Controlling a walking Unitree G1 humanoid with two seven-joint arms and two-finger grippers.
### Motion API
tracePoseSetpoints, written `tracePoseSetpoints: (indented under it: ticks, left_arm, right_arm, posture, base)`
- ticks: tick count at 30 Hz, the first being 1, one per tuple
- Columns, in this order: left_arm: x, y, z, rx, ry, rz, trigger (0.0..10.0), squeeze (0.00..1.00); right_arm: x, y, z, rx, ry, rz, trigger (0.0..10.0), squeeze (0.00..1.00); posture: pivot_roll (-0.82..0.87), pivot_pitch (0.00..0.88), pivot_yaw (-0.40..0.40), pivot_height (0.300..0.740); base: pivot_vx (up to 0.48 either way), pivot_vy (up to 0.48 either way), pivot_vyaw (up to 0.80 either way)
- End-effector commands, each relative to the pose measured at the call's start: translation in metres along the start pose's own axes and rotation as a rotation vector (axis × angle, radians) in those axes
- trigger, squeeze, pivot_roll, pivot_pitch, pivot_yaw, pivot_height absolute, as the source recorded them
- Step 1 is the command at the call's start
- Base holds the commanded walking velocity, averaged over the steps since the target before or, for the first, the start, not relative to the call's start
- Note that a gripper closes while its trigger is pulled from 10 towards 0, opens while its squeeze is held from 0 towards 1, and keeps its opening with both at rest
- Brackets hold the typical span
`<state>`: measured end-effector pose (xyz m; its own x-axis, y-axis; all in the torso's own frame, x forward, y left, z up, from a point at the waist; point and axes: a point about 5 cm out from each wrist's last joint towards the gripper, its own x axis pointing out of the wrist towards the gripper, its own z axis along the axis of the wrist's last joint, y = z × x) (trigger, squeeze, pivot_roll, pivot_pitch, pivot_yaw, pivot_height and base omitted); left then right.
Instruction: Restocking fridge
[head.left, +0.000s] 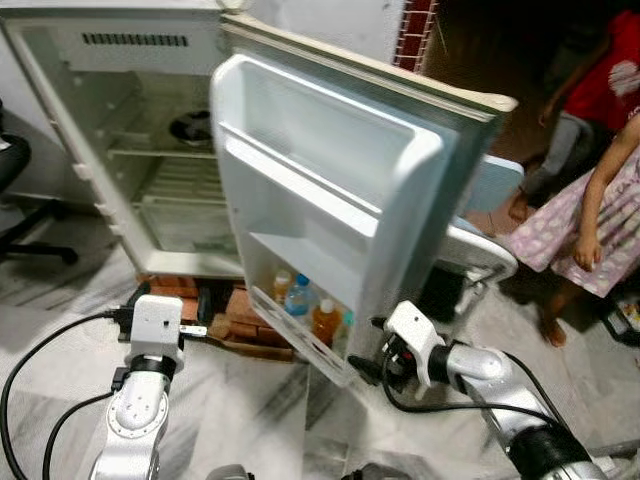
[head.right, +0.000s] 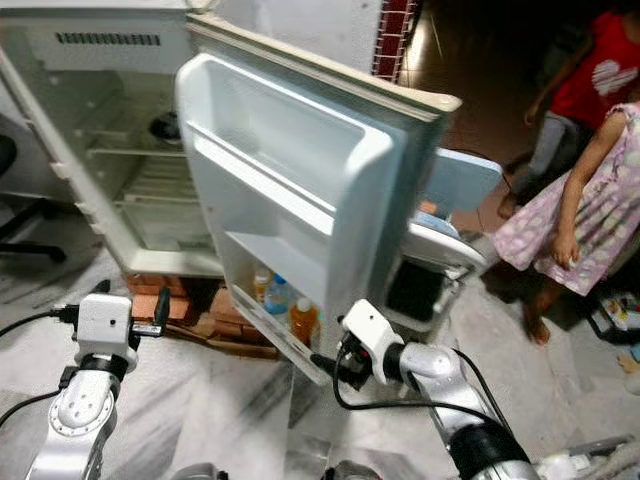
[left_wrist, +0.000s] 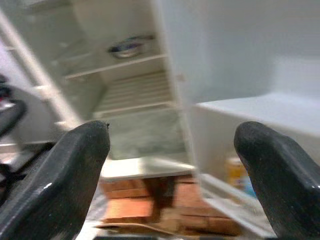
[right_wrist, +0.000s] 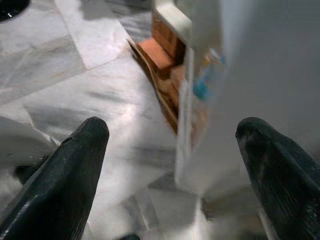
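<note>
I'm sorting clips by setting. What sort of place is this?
Most likely a lived-in home: an open fridge propped on bricks, bottles in its door shelf, a marble-tiled floor, and a person standing by.

The bottles (head.left: 300, 300) sit half hidden behind the door shelf rail (head.left: 300, 345).

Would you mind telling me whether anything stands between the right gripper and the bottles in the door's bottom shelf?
Yes. The right gripper, open, sits just outside the door's lower corner, and the shelf's clear rail runs in front of the bottles.
</note>
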<state>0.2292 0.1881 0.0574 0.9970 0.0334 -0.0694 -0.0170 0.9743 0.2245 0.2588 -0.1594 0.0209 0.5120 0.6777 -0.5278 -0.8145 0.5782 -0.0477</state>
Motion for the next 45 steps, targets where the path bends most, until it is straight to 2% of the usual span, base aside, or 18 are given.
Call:
tracePoseSetpoints:
  ticks: [1,5,6,11,13,14,15,17,21,23,26,31,36,38,39,42,43,45]
  left_arm:
    - [-0.001,0.003,-0.002,0.015,0.013,0.003,10.0,0.0]
    - [-0.001,0.003,-0.002,0.016,0.011,0.003,10.0,0.0]
    - [0.0,0.004,-0.002,0.008,0.008,0.004,10.0,0.0]
    - [-0.001,0.003,-0.002,0.006,0.01,0.002,10.0,0.0]
    - [-0.001,0.002,-0.003,0.005,0.013,0.0,10.0,0.0]
    - [-0.002,0.002,-0.005,0.005,0.028,0.001,10.0,0.0]
    - [-0.002,0.002,-0.005,0.005,0.028,0.001,10.0,0.0]
    - [-0.006,0.004,-0.012,-0.024,0.069,0.008,10.0,0.0]
    - [-0.014,0.005,-0.027,-0.091,0.166,0.019,10.0,0.0]
    - [-0.019,0.002,-0.035,-0.088,0.206,-0.002,10.0,0.0]
    - [-0.02,0.0,-0.037,-0.091,0.232,-0.012,10.0,0.0]
    - [-0.022,-0.006,-0.044,-0.102,0.298,-0.054,10.0,0.0]
    - [-0.022,-0.011,-0.045,-0.108,0.324,-0.101,10.0,0.0]
    - [-0.021,-0.015,-0.045,-0.086,0.326,-0.127,10.0,0.0]
    - [-0.021,-0.016,-0.045,-0.078,0.326,-0.136,10.0,0.0]
    - [-0.02,-0.018,-0.044,-0.075,0.326,-0.144,10.0,0.0]
    - [-0.021,-0.018,-0.044,-0.073,0.33,-0.146,10.0,0.0]
    - [-0.021,-0.018,-0.045,-0.071,0.335,-0.148,10.0,0.0]
  right_arm:
    - [0.002,-0.001,0.002,-0.018,-0.01,-0.017,10.0,0.0]
    - [0.003,-0.003,0.003,-0.021,-0.016,-0.047,10.0,0.0]
    - [0.004,-0.007,0.005,-0.021,-0.026,-0.106,10.0,0.0]
    - [0.006,-0.013,0.009,0.003,-0.055,-0.174,10.0,0.0]
    - [0.006,-0.02,0.015,0.022,-0.091,-0.269,10.0,0.0]
    - [0.007,-0.027,0.022,0.049,-0.139,-0.358,10.0,0.0]
    - [0.007,-0.027,0.022,0.049,-0.139,-0.358,10.0,0.0]
    - [0.007,-0.034,0.035,0.089,-0.209,-0.459,10.0,0.0]
    - [0.007,-0.044,0.055,0.126,-0.3,-0.574,10.0,0.0]
    - [0.008,-0.051,0.07,0.172,-0.366,-0.633,10.0,0.0]
    - [0.009,-0.056,0.085,0.182,-0.408,-0.675,10.0,0.0]
    - [0.011,-0.067,0.118,0.254,-0.498,-0.754,10.0,0.0]
    - [0.017,-0.064,0.143,0.355,-0.609,-0.661,10.0,0.0]
    - [0.022,-0.056,0.159,0.471,-0.718,-0.526,10.0,0.0]
    - [0.022,-0.042,0.173,0.546,-0.82,-0.352,10.0,0.0]
    - [0.018,-0.022,0.192,0.573,-0.928,-0.133,10.0,0.0]
    - [0.012,-0.008,0.201,0.569,-0.976,0.0,10.0,0.0]
    - [0.003,0.011,0.209,0.581,-1.029,0.178,10.0,0.0]
  posture:
    - [0.04,0.038,0.009,0.74]
    - [0.04,0.037,0.009,0.74]
    - [0.04,0.037,0.009,0.74]
    - [0.04,0.038,0.008,0.74]
    - [0.04,0.039,0.007,0.74]
    - [0.04,0.041,0.007,0.74]
    - [0.04,0.041,0.007,0.74]
    - [0.04,0.042,0.007,0.74]
    - [0.05,0.05,0.005,0.74]
    - [0.05,0.047,0.004,0.74]
    - [0.06,0.044,0.002,0.74]
    - [0.06,0.043,-0.001,0.74]
    - [0.06,0.041,0.0,0.74]
    - [0.06,0.039,0.0,0.74]
    - [0.05,0.039,0.002,0.74]
    - [0.05,0.04,0.004,0.74]
    - [0.05,0.04,0.004,0.74]
    - [0.06,0.041,0.005,0.74]
  base:
    - [0.0,-0.352,0.0]
    - [0.0,-0.088,0.0]
    - [0.0,0.0,0.0]
    - [0.0,0.0,0.0]
    - [0.0,0.0,0.0]
    - [0.0,0.0,0.0]
    - [0.0,0.0,0.0]
    - [0.0,0.0,0.0]
    - [0.0,0.0,0.0]
    - [0.0,0.0,0.0]
    - [0.0,0.0,0.0]
    - [0.0,0.0,0.0]
    - [0.0,0.0,0.0]
    - [0.0,0.0,0.0]
    - [0.0,0.0,0.0]
    - [0.0,0.0,0.0]
    - [0.0,0.0,0.0]
    - [0.0,0.0,0.0]
